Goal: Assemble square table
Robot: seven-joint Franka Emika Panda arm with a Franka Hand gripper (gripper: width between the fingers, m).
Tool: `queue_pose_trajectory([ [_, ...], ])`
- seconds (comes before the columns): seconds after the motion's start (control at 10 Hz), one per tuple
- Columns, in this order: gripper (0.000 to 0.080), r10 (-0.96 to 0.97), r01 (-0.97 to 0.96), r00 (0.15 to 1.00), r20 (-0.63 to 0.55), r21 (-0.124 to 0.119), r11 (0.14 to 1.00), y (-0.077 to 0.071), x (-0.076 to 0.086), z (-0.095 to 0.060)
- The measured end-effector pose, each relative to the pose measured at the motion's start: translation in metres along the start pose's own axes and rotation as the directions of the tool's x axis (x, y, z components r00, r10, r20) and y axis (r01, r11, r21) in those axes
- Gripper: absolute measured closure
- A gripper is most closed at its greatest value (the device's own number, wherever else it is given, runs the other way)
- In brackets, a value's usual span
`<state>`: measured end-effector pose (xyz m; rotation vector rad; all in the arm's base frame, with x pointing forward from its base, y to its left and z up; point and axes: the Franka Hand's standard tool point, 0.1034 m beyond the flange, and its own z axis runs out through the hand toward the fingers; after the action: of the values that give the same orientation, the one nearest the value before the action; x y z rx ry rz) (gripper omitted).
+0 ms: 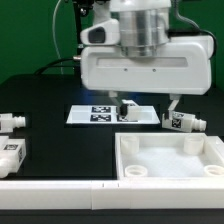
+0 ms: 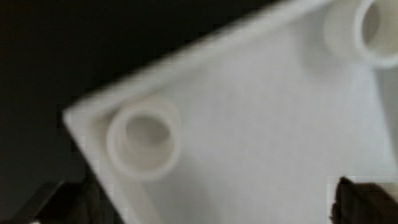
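Observation:
The white square table top point(image 1: 168, 158) lies at the front on the exterior view's right, rim up, with round corner sockets. My gripper point(image 1: 148, 106) hangs just behind and above it, open, with nothing between its fingers. In the wrist view the top point(image 2: 249, 120) fills most of the picture. One corner socket point(image 2: 143, 138) shows clearly and a second socket point(image 2: 370, 30) sits at the picture's edge. My gripper point(image 2: 217, 205) shows there as dark fingertips point(image 2: 365, 200) far apart on either side. One tagged white leg point(image 1: 184, 122) lies beside the finger on the exterior view's right. Two more legs point(image 1: 10, 122) point(image 1: 10, 156) lie at the exterior view's left.
The marker board point(image 1: 100, 113) lies flat on the black table behind the top, under the finger on the exterior view's left. A long white bar point(image 1: 60, 196) runs along the front edge.

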<state>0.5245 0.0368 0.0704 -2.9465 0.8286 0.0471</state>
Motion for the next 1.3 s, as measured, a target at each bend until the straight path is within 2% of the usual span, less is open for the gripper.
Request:
queue_pose_trajectory([
  [0.1, 0.0151, 0.115, -0.115, 0.993, 0.01, -0.005, 0.993, -0.007, -0.012, 0.002],
  [0.5, 0.0151, 0.139, -0.139, 0.99, 0.015, -0.002, 0.99, -0.01, -0.013, 0.002],
  [0.6, 0.0151, 0.267, -0.267, 0.964, 0.021, 0.003, 0.964, -0.01, -0.016, 0.003],
  [0.7, 0.0151, 0.433, -0.433, 0.901, 0.029, -0.007, 0.901, -0.007, -0.025, 0.004],
  [0.8, 0.0151, 0.599, -0.599, 0.8, 0.032, -0.02, 0.801, -0.007, -0.036, 0.005],
  [0.9, 0.0151, 0.721, -0.72, 0.692, 0.036, -0.034, 0.693, -0.011, -0.052, 0.008],
  [1.0, 0.0151, 0.783, -0.782, 0.62, 0.039, -0.042, 0.622, -0.014, -0.061, 0.011],
  [1.3, 0.0151, 0.879, -0.878, 0.473, 0.059, -0.048, 0.476, -0.02, -0.066, 0.013],
])
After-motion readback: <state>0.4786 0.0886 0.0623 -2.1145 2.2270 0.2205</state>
